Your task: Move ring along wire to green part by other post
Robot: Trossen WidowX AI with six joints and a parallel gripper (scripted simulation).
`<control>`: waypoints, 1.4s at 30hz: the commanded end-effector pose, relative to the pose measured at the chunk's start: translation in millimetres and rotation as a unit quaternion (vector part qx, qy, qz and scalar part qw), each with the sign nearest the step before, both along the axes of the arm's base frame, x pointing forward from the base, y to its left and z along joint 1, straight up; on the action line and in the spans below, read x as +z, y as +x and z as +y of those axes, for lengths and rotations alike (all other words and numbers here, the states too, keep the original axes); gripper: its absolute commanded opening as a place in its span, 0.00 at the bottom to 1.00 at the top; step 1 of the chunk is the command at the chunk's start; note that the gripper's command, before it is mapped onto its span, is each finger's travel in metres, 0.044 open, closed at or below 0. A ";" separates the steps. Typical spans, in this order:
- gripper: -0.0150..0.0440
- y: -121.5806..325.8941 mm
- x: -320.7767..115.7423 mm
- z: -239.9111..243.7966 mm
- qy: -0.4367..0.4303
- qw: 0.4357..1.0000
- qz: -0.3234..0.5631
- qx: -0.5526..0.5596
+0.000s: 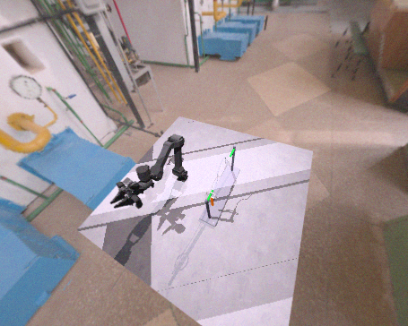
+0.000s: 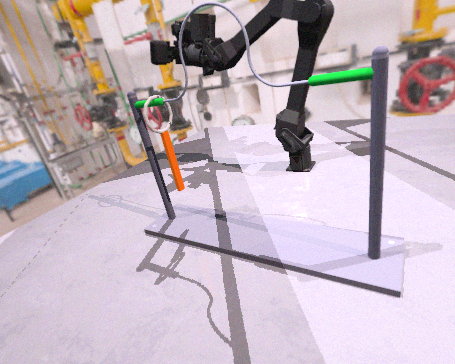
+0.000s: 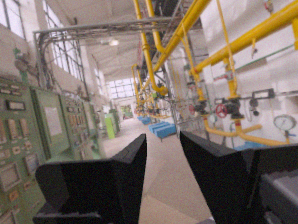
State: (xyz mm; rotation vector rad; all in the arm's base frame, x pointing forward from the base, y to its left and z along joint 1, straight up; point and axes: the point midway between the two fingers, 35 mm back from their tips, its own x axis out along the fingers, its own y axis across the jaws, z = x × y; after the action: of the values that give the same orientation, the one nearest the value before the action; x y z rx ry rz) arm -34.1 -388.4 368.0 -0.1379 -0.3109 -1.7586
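Note:
The pale ring (image 2: 159, 131) hangs around the green part (image 2: 140, 104) (image 1: 209, 197) beside one post (image 2: 155, 170) (image 1: 208, 210), left in the exterior view. Its orange handle (image 2: 173, 161) (image 1: 212, 201) hangs down, slightly tilted. The thin grey wire (image 2: 248, 50) arches up and across to the other green part (image 2: 341, 76) (image 1: 232, 153) at the far post (image 2: 378, 150) (image 1: 233, 163). My gripper (image 3: 162, 136) (image 1: 112, 204) is partly open and empty. It is well away from ring and handle, at the arm's side of the table. Its fingertips are hard to make out in the exterior view.
The posts stand on a translucent base plate (image 2: 285, 245) on the pale table (image 1: 238, 269). My arm (image 1: 163, 157) (image 2: 305, 75) reaches behind the wire in the exterior view. Blue boxes (image 1: 76, 166) stand on the floor beside the table.

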 end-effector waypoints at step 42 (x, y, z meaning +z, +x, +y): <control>0.53 256.8 -270.5 250.9 0.105 0.616 0.180 0.760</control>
State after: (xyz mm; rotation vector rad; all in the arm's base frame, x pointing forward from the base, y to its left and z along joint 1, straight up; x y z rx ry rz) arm 210.8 -135.5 85.7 0.0018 0.1451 -0.0029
